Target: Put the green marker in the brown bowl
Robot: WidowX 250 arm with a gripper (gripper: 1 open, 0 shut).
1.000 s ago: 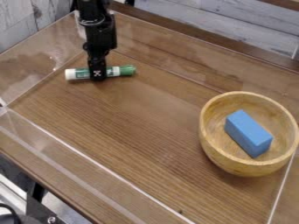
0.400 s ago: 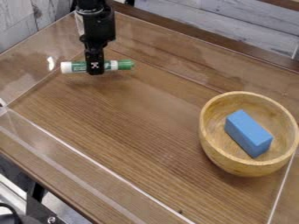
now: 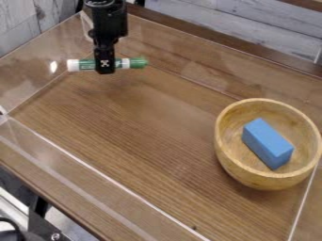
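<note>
1 green marker (image 3: 107, 64), 1 brown bowl (image 3: 234, 160), 1 block (image 3: 266, 143).

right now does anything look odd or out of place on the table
Nothing is spilled or damaged. The one thing worth noting: a blue block already lies inside the brown bowl, taking up part of the space meant for the green marker, which the end effector holds crosswise at the far left.
</note>
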